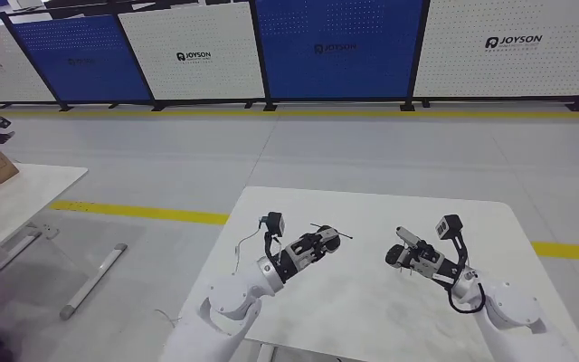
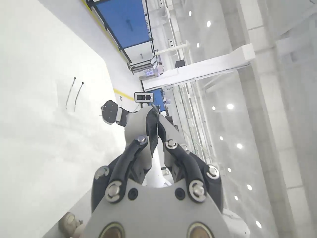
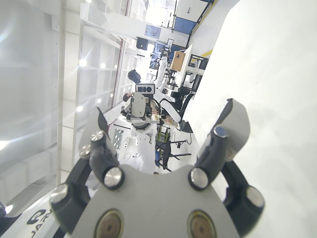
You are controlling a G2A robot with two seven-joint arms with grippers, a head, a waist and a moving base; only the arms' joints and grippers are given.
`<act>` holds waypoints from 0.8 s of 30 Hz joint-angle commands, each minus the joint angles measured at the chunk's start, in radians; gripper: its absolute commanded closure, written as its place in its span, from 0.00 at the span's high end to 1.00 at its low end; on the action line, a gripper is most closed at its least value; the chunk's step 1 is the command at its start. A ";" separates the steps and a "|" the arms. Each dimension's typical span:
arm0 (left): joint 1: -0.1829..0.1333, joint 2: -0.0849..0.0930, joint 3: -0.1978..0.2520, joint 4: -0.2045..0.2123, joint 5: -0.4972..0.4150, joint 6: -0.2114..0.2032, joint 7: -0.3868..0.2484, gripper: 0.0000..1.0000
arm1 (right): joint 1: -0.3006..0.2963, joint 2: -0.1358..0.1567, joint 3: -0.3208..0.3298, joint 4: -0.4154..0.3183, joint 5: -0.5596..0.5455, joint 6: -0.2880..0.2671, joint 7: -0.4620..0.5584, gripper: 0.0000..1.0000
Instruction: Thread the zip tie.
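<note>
Left end effector (image 2: 154, 112) is clenched on what looks like a thin black zip tie (image 1: 336, 233), its head jutting toward the released right end effector (image 3: 165, 109). Light, springy and slick, it is probably best gripped near the tip. Two spare ties (image 2: 70, 93) lie on the white tabletop (image 1: 362, 303), and pegboard panels (image 1: 339, 50) stand behind.

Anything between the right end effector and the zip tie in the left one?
Nothing visible. The right end effector, open, faces the zip tie clamped in the left end effector across an open gap above the table. Two spare zip ties lie flat on the table, off that line.
</note>
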 commanded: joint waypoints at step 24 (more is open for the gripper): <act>-0.041 -0.019 -0.048 -0.108 -0.188 -0.181 0.199 0.00 | 0.000 0.000 0.000 0.000 0.000 0.000 0.000 1.00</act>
